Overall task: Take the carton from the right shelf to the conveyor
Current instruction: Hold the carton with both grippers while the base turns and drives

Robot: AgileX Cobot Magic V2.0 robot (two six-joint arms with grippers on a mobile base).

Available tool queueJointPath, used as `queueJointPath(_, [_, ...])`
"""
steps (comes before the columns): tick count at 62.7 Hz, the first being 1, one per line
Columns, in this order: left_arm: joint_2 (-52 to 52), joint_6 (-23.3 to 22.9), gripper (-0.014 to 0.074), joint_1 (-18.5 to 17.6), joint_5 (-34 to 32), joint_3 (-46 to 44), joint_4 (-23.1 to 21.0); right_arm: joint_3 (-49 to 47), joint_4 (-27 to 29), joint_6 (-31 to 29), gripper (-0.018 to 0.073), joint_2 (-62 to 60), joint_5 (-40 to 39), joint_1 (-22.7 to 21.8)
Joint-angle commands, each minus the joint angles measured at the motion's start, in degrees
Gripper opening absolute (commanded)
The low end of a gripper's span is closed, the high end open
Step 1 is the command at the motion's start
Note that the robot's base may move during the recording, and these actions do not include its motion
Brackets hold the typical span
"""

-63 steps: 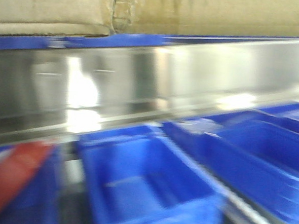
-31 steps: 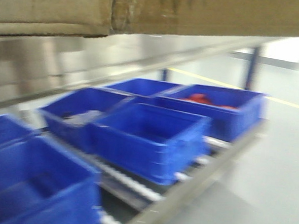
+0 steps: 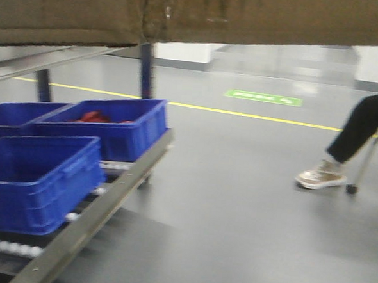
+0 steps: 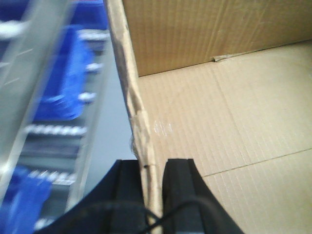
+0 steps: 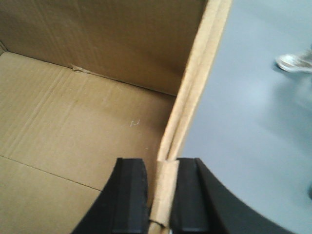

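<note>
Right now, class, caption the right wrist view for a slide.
Right gripper clamped on the open carton wall's top edge, grey floor beyond.

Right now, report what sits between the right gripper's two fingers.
The carton: its side wall's top edge stands pinched between the right gripper's fingers, with nothing else there. The right wrist view shows it.

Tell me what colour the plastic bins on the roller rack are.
The bins are bright blue, shown best in the exterior front-facing view.

The green floor sign (image 3: 263, 97) looks illegibly blurred.
</note>
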Motion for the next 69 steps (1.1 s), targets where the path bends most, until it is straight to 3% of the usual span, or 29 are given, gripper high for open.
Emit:
queueJointPath(1, [-0.5,0.3,-0.0017,-0.4,-1.7,0.0,-0.8,-0.3,0.6,-1.8,-0.0069,-1.0,-3.0,0.4])
queueJointPath(69, [-0.5,0.3,-0.0017,-0.4,-1.7,0.0,-0.8,-0.3,0.6,-1.8,-0.0069,-1.0,-3.0,0.4])
